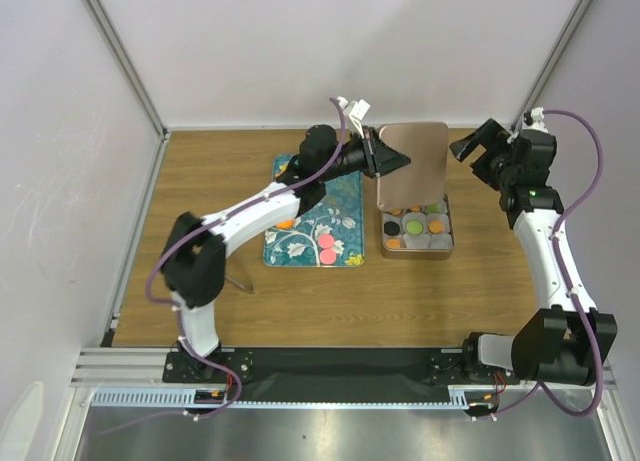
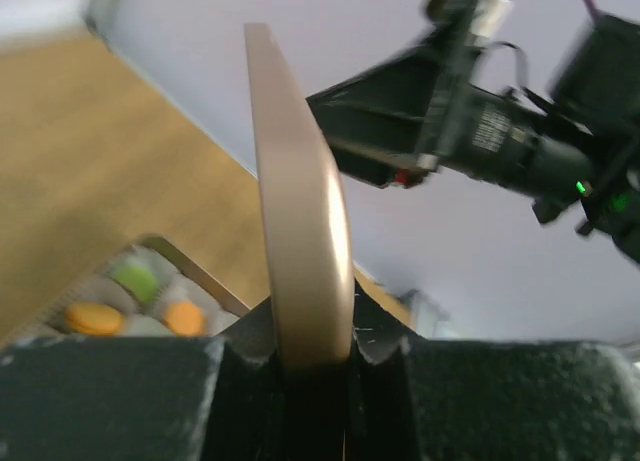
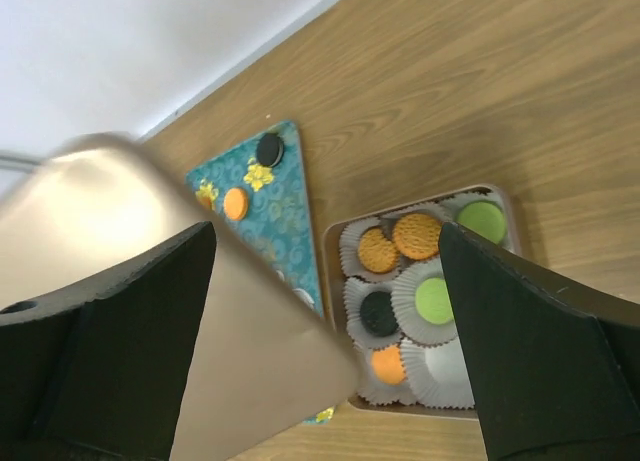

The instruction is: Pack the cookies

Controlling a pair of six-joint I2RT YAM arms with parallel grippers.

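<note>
Most of the top view is the wooden table (image 1: pixel 200 181); in its middle lies the teal tray (image 1: pixel 345 209), with the tin (image 1: pixel 417 253) just to its right. The lid (image 1: pixel 412 161) hangs tilted over the upper part of the tin, and the left gripper (image 1: pixel 392 159) pinches its edge between both fingers. The right gripper (image 1: pixel 478 141), at upper right, is spread wide and holds nothing. Several cookies (image 3: pixel 417 235) sit in paper cups inside the tin, but two pink cookies (image 1: pixel 326 243), an orange cookie (image 3: pixel 235 203) and a black cookie (image 3: pixel 268 149) lie on the tray. Probably the lid will be lowered onto the tin next, with these four still on the tray.
</note>
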